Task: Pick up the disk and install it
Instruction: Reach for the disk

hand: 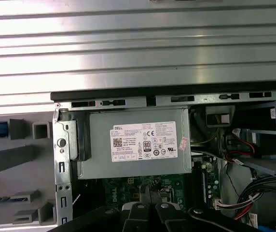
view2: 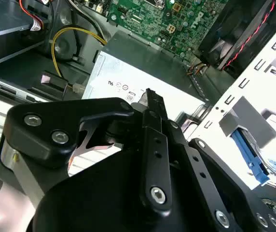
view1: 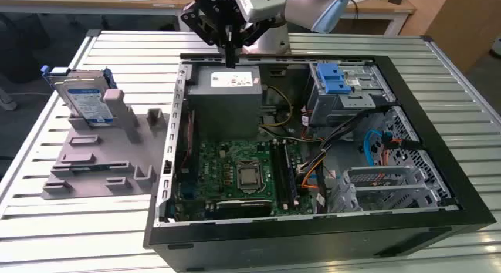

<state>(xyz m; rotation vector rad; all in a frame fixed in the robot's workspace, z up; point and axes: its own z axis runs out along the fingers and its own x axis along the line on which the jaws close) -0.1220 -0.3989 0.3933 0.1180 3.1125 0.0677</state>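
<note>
Robot arm pauses over an open computer: the gripper hangs above the case on a slatted metal table. Its black fingers are pressed together with nothing between them. In the exterior view the gripper sits at twelve o'clock from the grey power supply, its tips just above the case's rim there.

The disk stands upright on edge in a grey holder outside the case. It is at about nine o'clock from the power supply and well apart from the gripper. Its blue-and-white label faces the exterior camera, and a blue frame edges it. The disk has not been picked up.

Inside the case, the green motherboard lies at six o'clock from the power supply. A metal drive cage carrying an upright blue latch sits at three o'clock.

In the first wrist view the power supply's white sticker faces the camera. The joined fingers are near that box in both wrist views. In the second wrist view, yellow wires loop just beside the power supply.
</note>
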